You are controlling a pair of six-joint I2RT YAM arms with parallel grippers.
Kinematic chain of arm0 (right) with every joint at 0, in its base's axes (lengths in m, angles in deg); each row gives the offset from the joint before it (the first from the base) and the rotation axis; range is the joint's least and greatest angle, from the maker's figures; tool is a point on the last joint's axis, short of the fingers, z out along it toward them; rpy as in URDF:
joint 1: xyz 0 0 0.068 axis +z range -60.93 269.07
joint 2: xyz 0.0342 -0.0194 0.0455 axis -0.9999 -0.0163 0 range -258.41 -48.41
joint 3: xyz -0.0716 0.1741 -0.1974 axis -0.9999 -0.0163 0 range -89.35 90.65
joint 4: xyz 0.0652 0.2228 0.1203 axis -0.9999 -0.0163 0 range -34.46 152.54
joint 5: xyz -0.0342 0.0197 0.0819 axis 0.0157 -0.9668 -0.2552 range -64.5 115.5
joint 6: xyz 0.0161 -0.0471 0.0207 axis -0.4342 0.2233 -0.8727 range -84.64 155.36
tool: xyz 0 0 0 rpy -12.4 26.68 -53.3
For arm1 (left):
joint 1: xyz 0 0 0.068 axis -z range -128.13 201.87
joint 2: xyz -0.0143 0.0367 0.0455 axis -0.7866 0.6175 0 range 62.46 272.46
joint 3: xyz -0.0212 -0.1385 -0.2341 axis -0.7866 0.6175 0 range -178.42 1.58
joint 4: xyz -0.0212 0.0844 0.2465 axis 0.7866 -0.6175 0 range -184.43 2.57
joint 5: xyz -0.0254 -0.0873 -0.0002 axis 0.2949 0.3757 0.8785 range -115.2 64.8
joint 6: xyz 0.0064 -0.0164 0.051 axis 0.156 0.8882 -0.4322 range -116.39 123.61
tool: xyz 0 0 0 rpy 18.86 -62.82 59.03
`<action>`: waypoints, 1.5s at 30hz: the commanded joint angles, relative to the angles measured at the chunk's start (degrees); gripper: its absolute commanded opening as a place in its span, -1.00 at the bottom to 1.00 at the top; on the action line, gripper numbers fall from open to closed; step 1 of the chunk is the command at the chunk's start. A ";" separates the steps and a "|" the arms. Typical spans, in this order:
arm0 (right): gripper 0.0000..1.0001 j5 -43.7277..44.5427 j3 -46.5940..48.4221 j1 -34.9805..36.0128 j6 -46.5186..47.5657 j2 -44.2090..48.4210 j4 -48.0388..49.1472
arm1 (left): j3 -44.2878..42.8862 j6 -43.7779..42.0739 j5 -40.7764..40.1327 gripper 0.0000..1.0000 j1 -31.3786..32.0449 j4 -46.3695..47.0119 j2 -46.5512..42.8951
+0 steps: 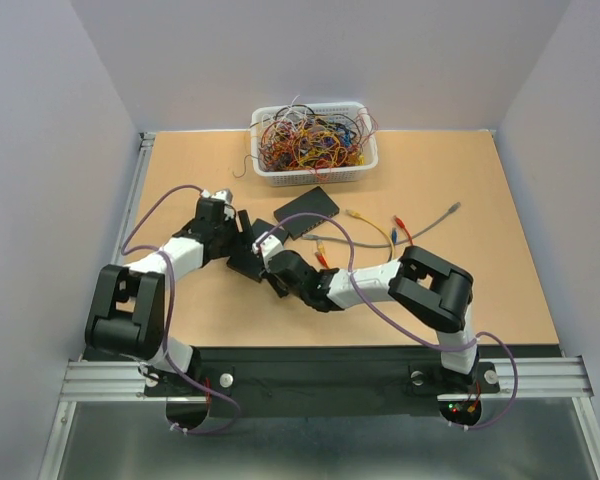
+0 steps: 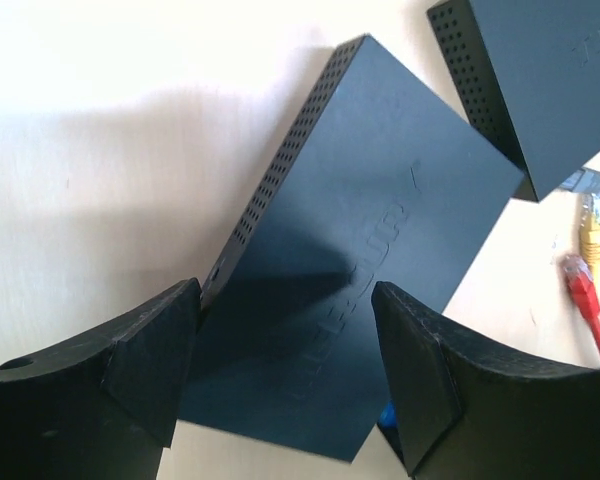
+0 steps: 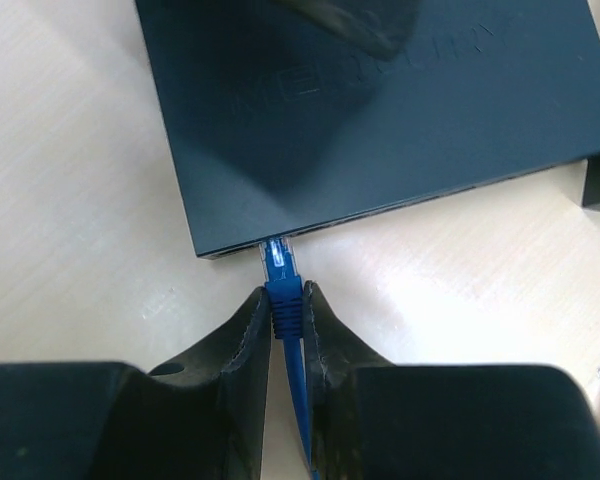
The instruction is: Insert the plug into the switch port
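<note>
One plug (image 3: 279, 262), pinched by the right gripper (image 3: 286, 312), meets the switch port (image 3: 280, 238); left gripper (image 2: 285, 370) wide.

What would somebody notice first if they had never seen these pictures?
Probably the white basket at the far edge of the table, stuffed with a tangle of colourful wires. Next, in the middle, the right end effector pinches a bright blue plug right at the edge of a flat black box. The left end effector sits over that same box with its fingers wide apart.
</note>
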 commanded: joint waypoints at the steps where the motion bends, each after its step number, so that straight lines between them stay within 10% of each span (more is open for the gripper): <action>1: -0.99 6.67 -1.72 -1.76 -1.23 2.44 8.15 | 5.48 8.53 8.41 0.60 0.72 -4.63 -5.85; 45: -0.99 -12.67 9.97 -1.77 11.16 -3.45 20.45 | 22.46 19.87 7.81 0.57 13.73 16.74 -9.02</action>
